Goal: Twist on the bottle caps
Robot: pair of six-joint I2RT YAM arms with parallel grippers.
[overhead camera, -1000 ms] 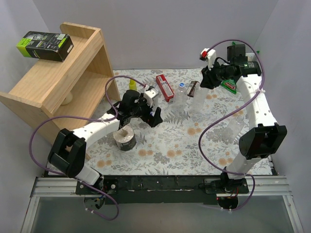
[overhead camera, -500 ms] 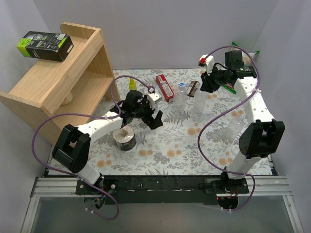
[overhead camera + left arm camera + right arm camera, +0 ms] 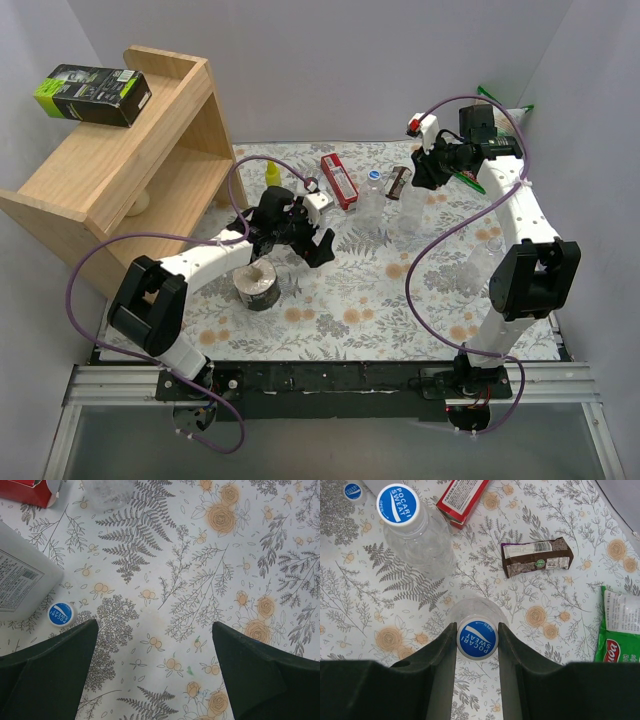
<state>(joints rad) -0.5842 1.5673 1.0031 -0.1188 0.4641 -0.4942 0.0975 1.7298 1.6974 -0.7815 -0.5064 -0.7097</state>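
Your left gripper hung wide and empty, with a loose cap just beside one finger; only the wrist views showed it. Your right gripper pinched a cap atop the bottle below. Unbraced, that bottle could spin or tip, and the thread might cross.

- The top external view looks down from high behind both arm bases, far enough back to hold the whole flower-printed surface.
- The left wrist view faces straight down, close over that surface, framed by the left claw.
- The right wrist view looks down past the right claw, close above a round blue plastic cap on a clear plastic bottle.
- All three share the red rectangular cardboard box.
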